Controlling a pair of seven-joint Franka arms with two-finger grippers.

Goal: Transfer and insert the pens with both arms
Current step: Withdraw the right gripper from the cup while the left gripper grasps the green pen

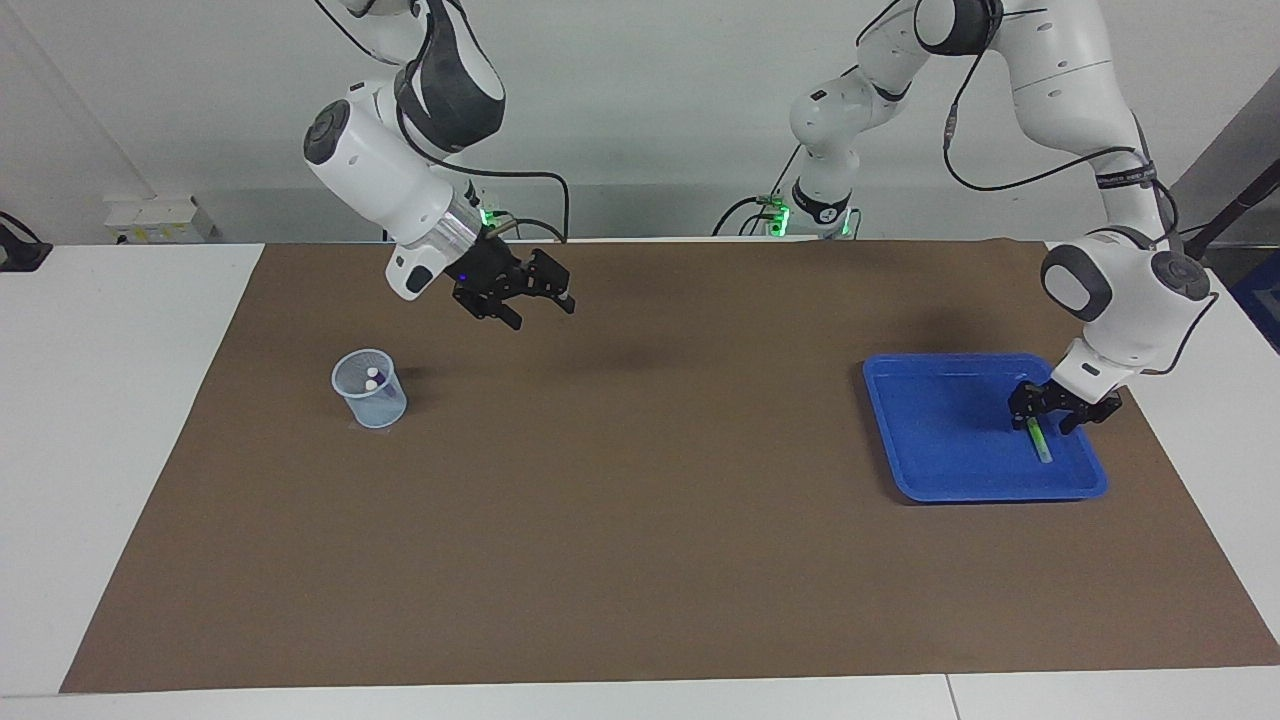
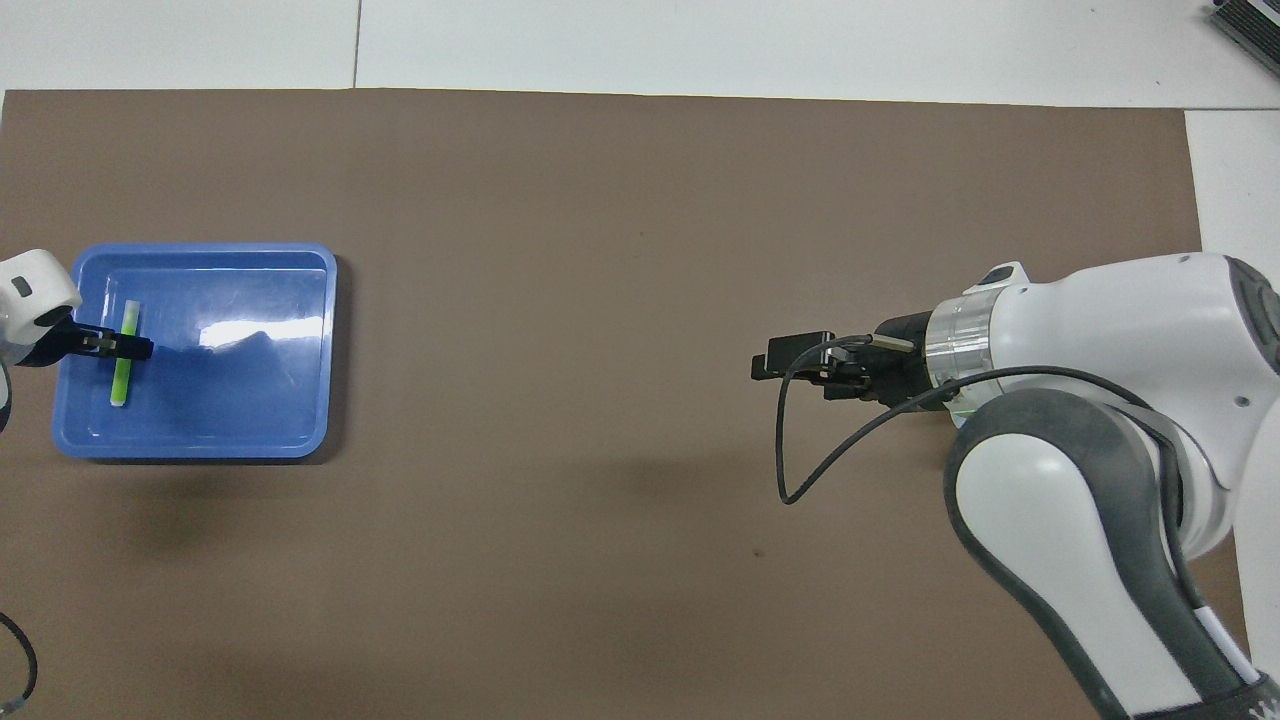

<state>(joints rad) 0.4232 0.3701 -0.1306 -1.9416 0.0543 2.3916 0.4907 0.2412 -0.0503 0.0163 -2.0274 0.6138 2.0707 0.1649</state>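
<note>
A green pen [image 1: 1039, 441] [image 2: 122, 372] lies in the blue tray [image 1: 940, 440] [image 2: 250, 400] at the left arm's end of the table. My left gripper [image 1: 1060, 412] [image 2: 118, 346] is down in the tray, open, with one finger on each side of the pen's middle. A clear cup [image 1: 369, 390] near the right arm's end holds two pens [image 1: 371, 377] whose pale cap ends stick up; the cup is hidden in the overhead view. My right gripper [image 1: 545, 305] [image 2: 765, 362] hangs open and holds nothing, over the bare mat toward the table's middle from the cup.
A brown mat [image 1: 640, 520] covers most of the white table. Two small arm bases with green lights [image 1: 820, 215] stand at the robots' edge. A loose black cable [image 2: 800, 450] loops from the right wrist. A white box [image 1: 160, 220] sits off the mat.
</note>
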